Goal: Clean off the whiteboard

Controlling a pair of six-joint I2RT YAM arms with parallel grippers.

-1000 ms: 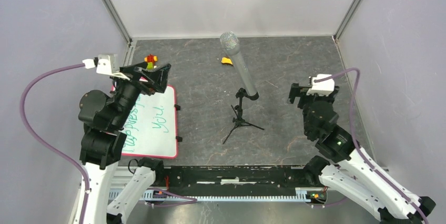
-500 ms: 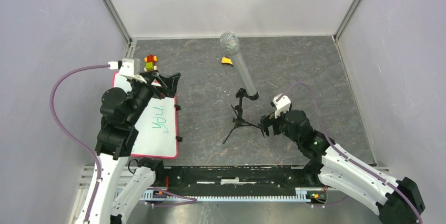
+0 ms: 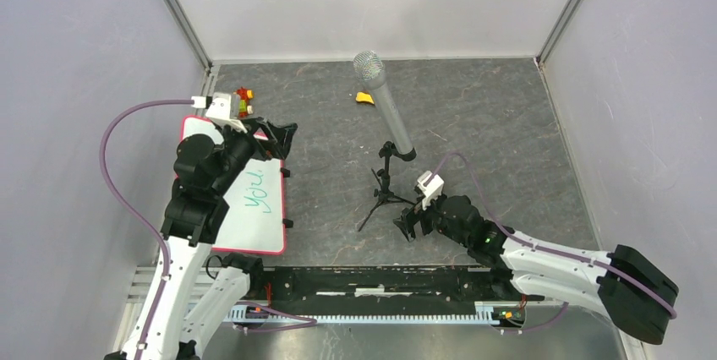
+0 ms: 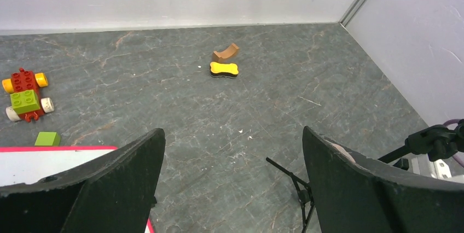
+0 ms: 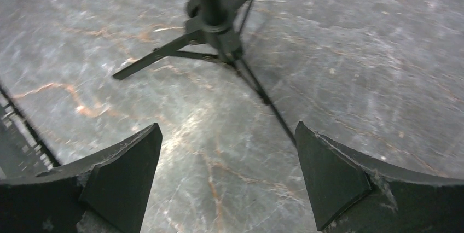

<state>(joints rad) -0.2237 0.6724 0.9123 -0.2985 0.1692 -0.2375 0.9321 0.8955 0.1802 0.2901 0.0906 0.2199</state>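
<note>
- Green-scrawled and unwiped: whiteboard [image 3: 254, 216], flat at the near left of the table [image 3: 490, 123].
- Left gripper [image 4: 230, 134]: spread wide and empty, raised over the board's far corner. Faces the yellow eraser [image 4: 224, 69], well apart; probably lined up to fetch it.
- Right gripper [image 5: 227, 129]: likewise parted and empty, low beside the legs of the microphone stand [image 5: 219, 30]. Purpose unclear; snag risk.

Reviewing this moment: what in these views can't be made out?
Top external: the left arm covers much of the whiteboard, hiding most green writing.
Left wrist: only a whiteboard corner shows, cut by the bottom edge and the left hand.
Right wrist: the microphone stand is blurred, its upper part cut off by the top edge.
Top external: the yellow item is too small to identify.
</note>
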